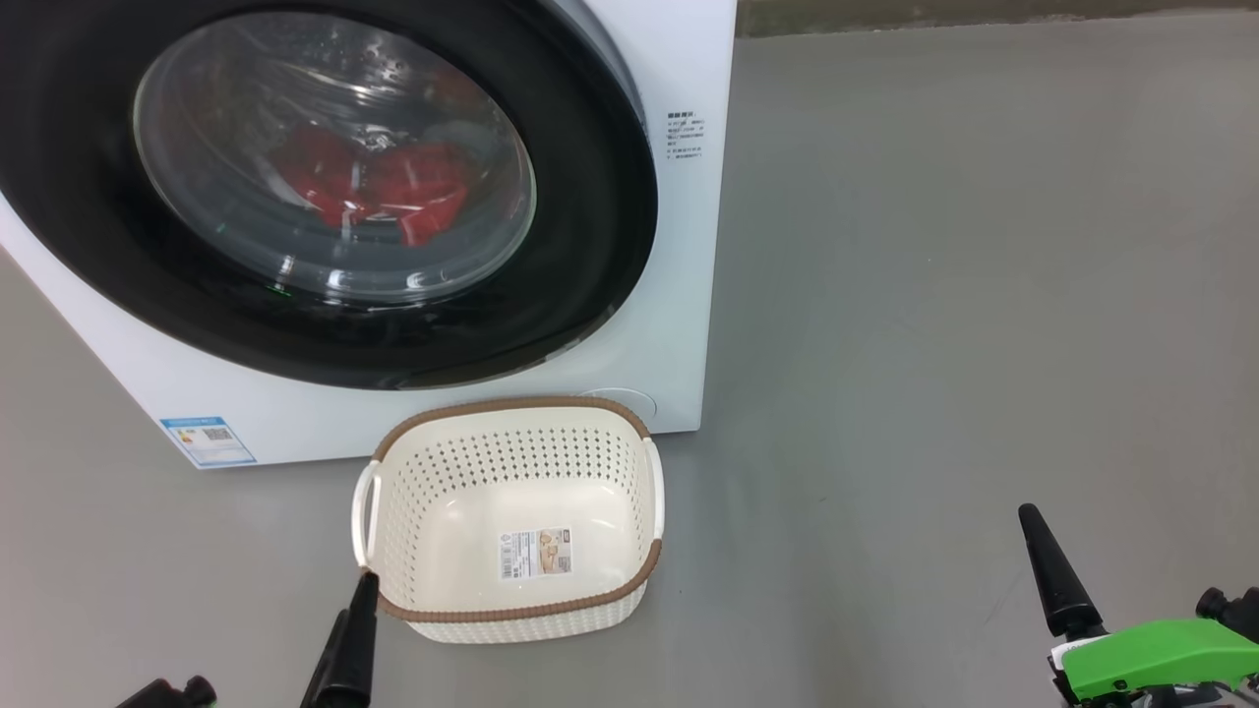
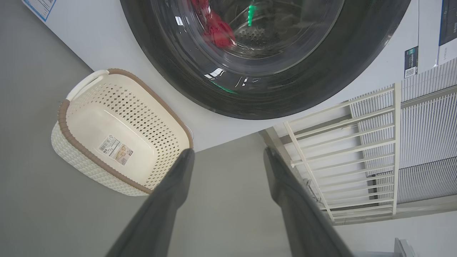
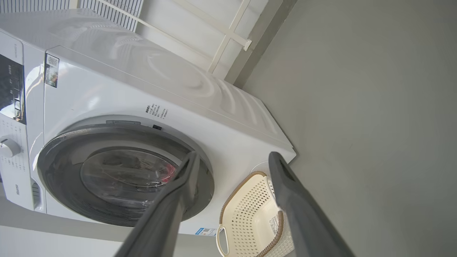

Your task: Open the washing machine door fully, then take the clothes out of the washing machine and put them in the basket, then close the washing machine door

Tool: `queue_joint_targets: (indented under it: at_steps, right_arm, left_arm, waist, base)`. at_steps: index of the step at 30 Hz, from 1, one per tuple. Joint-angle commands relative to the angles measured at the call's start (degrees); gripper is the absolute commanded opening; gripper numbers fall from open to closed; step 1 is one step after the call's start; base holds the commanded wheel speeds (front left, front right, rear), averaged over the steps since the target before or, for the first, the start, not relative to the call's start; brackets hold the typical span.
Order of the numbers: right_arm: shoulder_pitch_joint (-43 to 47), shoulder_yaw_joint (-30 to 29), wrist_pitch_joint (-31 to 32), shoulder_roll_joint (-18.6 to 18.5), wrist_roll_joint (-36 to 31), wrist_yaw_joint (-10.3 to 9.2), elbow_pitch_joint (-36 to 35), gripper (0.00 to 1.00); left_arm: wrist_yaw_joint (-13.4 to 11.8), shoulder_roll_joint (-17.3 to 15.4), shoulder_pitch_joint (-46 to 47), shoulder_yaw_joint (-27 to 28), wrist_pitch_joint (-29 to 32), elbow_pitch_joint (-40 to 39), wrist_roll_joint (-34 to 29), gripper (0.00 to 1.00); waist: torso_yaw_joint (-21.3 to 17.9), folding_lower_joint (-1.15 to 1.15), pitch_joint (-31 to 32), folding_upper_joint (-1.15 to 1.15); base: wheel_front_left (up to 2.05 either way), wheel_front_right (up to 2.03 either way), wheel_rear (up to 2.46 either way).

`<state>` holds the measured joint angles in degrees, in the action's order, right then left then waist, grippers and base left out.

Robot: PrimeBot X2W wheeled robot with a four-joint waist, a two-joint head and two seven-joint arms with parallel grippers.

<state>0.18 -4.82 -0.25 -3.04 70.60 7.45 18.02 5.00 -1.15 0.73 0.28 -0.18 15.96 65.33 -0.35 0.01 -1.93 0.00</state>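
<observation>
**Washing machine door** (image 1: 590,197): round and black-rimmed, it is sitting slightly ajar on the washing machine (image 1: 679,324), at 10 o'clock in my head view. The clothes (image 1: 393,192) are lying red behind its glass. The basket (image 1: 511,408) is standing empty on the floor just before the machine, at 6 o'clock from the door.

I am holding the left gripper (image 2: 228,151) with jaws wide and nothing between them, one fingertip (image 1: 366,582) just beside the basket's near left corner. The door is lying at 12 o'clock from it. The right gripper (image 3: 234,155), equally wide and empty, is hanging well apart, with the door at 10 o'clock. I am judging the left arm nearer for the opening pull. I cannot make out a handle.
</observation>
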Motion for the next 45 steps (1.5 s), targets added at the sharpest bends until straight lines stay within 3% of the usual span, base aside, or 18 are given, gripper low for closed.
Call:
queue_joint_targets:
  at_steps: [1, 45]
  right_arm:
    - [-0.6, 0.54, -0.68, -1.09, -1.7, 0.02, -1.79, 1.0]
    - [1.13, 2.77, -7.92, -4.05, -32.0, 0.03, -4.36, 1.0]
  left_arm:
    - [-0.25, -0.86, 1.54, 0.39, -0.77, -1.92, -1.84, 1.0]
    - [-7.98, -2.77, 1.19, -5.84, -8.0, -5.99, -35.51, 1.0]
  waist:
    - [0.0, -0.01, -0.09, 0.0]
    - [-0.38, -0.01, -0.34, 0.0]
  base:
    - [0.0, 0.0, 0.0]
    - [0.0, 0.0, 0.0]
